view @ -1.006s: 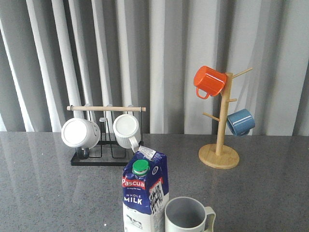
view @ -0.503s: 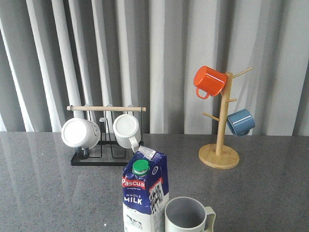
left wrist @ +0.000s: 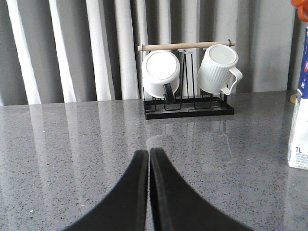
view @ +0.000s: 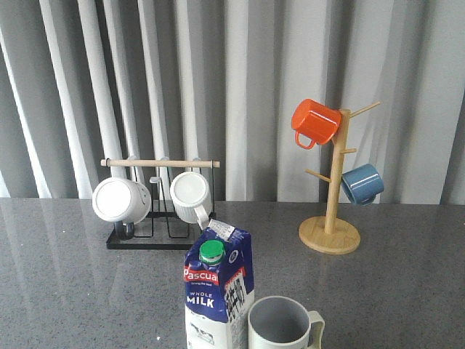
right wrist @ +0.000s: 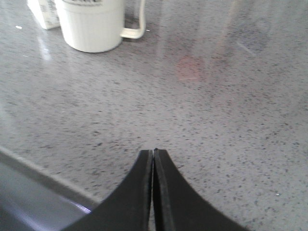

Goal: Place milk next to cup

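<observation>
The milk (view: 216, 291), a blue-and-white carton with a green cap and red "Pascual" band, stands upright at the table's front centre. The cup (view: 283, 325), a smooth white mug with grey inside, stands right beside it on its right. The milk's edge shows in the left wrist view (left wrist: 299, 115); the cup (right wrist: 94, 24) and the carton's base (right wrist: 44, 12) show in the right wrist view. My left gripper (left wrist: 148, 155) is shut and empty over bare table. My right gripper (right wrist: 153, 154) is shut and empty near the table's front edge. Neither arm shows in the front view.
A black rack (view: 156, 211) with a wooden bar holds white mugs (view: 120, 200) at the back left. A wooden mug tree (view: 330, 218) with an orange mug (view: 314, 122) and a blue mug (view: 362, 183) stands back right. Grey curtains hang behind the speckled table (view: 73, 276).
</observation>
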`<state>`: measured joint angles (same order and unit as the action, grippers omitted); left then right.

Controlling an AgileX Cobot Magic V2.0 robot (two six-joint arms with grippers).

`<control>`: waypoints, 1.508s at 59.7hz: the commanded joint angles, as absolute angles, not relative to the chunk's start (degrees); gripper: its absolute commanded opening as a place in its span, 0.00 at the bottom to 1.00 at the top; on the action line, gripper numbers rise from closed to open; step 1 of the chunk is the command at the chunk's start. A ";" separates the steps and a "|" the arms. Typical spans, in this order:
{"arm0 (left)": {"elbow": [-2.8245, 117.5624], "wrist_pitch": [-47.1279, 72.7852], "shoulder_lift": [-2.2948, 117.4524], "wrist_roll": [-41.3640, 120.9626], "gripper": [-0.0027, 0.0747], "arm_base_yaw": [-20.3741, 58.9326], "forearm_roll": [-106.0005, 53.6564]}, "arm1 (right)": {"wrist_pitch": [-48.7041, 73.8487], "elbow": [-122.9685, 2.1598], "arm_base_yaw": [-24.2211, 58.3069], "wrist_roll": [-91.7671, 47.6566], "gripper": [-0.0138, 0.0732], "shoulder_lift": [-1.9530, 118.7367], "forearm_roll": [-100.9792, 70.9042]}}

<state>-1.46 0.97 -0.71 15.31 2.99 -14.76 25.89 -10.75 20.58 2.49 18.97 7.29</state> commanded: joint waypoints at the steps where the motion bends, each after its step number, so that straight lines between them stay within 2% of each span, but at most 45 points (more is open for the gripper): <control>1: -0.24 -3.25 -1.34 15.17 0.03 2.87 -15.38 | 14.69 -8.11 17.00 2.33 0.15 16.24 9.41; 13: -0.24 -3.25 -1.34 15.17 0.03 2.87 -15.38 | 0.00 2.15 8.13 2.33 0.15 5.55 8.79; 31: -0.24 -3.25 -1.34 15.17 0.03 2.87 -15.38 | 1.01 2.08 -1.47 2.33 0.15 -0.65 5.78; 90: -0.24 -3.25 -1.34 15.17 0.03 2.87 -15.38 | 1.01 2.03 -1.44 1.54 0.15 -1.26 5.89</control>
<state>-1.46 0.93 -0.71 15.36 2.99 -14.76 5.48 1.48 -1.12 2.03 -0.57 5.40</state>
